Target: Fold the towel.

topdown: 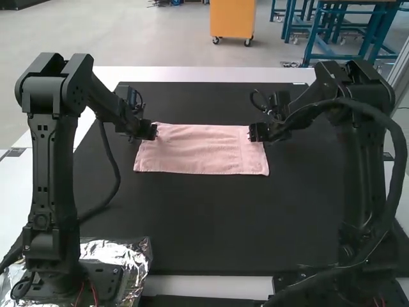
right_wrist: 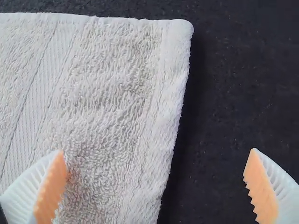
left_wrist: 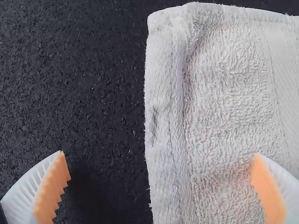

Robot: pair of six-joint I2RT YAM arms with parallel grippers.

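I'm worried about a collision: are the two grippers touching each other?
Apart: in the high view, the left gripper and right gripper sit near opposite ends of the towel, well separated.

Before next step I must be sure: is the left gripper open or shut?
Open. The left gripper has its fingers wide apart, the towel's edge between them.

White table (topdown: 192, 75), crumpled foil (topdown: 139, 254), black mat (topdown: 211, 224) bearing pink towel (topdown: 203, 151)

1 towel (topdown: 201, 153), 2 arms (topdown: 51, 173), 2 hands (topdown: 152, 132)
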